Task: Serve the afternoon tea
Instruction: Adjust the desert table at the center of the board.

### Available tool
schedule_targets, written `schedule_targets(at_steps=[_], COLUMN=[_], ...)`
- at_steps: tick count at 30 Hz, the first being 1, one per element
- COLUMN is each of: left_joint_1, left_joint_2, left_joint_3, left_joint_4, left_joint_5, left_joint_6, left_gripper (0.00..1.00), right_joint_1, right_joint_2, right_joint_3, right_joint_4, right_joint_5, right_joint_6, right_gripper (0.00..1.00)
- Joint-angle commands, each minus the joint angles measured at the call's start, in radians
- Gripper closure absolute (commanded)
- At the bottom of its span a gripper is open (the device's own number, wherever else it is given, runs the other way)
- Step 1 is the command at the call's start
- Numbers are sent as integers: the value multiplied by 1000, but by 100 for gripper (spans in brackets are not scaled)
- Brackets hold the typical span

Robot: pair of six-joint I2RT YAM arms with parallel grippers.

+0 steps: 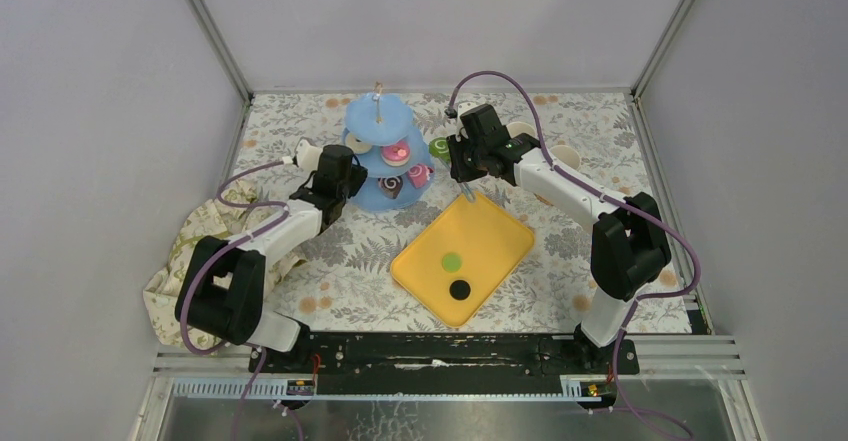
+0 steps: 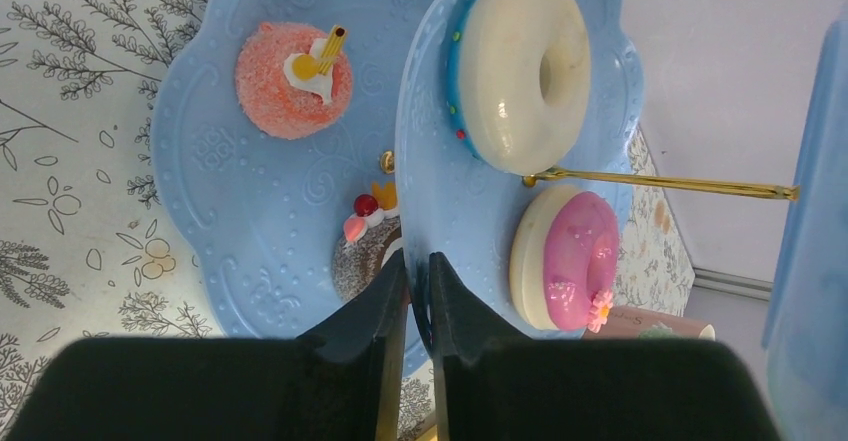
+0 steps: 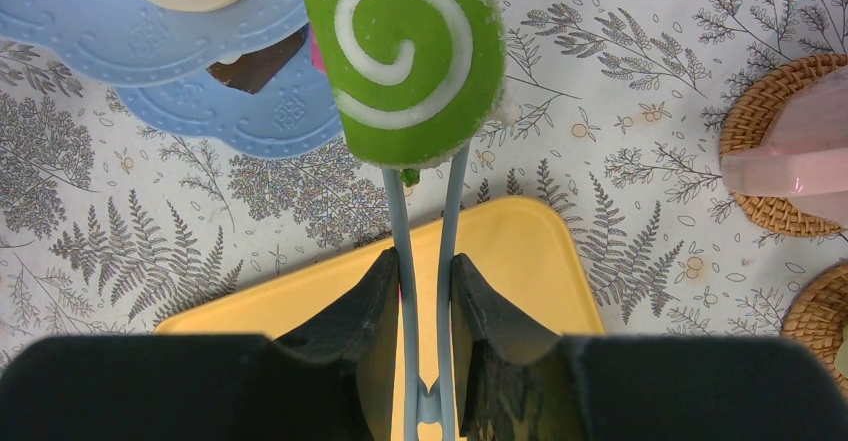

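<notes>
The light-blue three-tier stand (image 1: 378, 121) stands at the back centre. My left gripper (image 1: 345, 179) is shut on the rim of its middle tier (image 2: 440, 161); in the left wrist view the gripper (image 2: 418, 263) pinches that rim. That tier holds a white doughnut (image 2: 520, 66) and a pink doughnut (image 2: 568, 259). The bottom tier holds an orange-pink pastry (image 2: 293, 79) and a brown roll (image 2: 362, 256). My right gripper (image 3: 424, 261) is shut on light-blue tongs (image 3: 402, 211), which hold a green swirl pastry (image 3: 405, 61) beside the stand (image 3: 150, 36); it also shows in the top view (image 1: 439, 148). A pink mug (image 3: 800, 151) lies on a wicker coaster (image 3: 765, 126).
The yellow tray (image 1: 490, 226) lies at front centre with a flat green dot (image 1: 451, 260) and a flat black dot (image 1: 459, 288) on it. A beige cloth (image 1: 190, 251) is bunched at the left by my left arm. A second coaster (image 3: 825, 321) sits at the right.
</notes>
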Motion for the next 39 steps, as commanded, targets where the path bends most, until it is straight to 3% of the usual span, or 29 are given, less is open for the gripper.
schedule_targets(at_steps=[1,18,29,39], left_joint_1=[-4,101,199,226], left_joint_2=[12,21,99,120], left_joint_3=[41,44,66,95], left_joint_4=[28,52,147,130], left_joint_5=[-37,60,262,286], left_joint_6=[47,107,168,199], left_gripper=[83,83,82,79], right_joint_1=[-5,-4,8,18], right_joint_2=[-49,-47,-27,9], right_joint_3=[41,68,97,150], right_joint_4=[1,-19,-30,-57], right_joint_5=[-24,-28,-26,-27], right_joint_6=[-13,-23,-23,-29], right_gripper=[86,86,86,86])
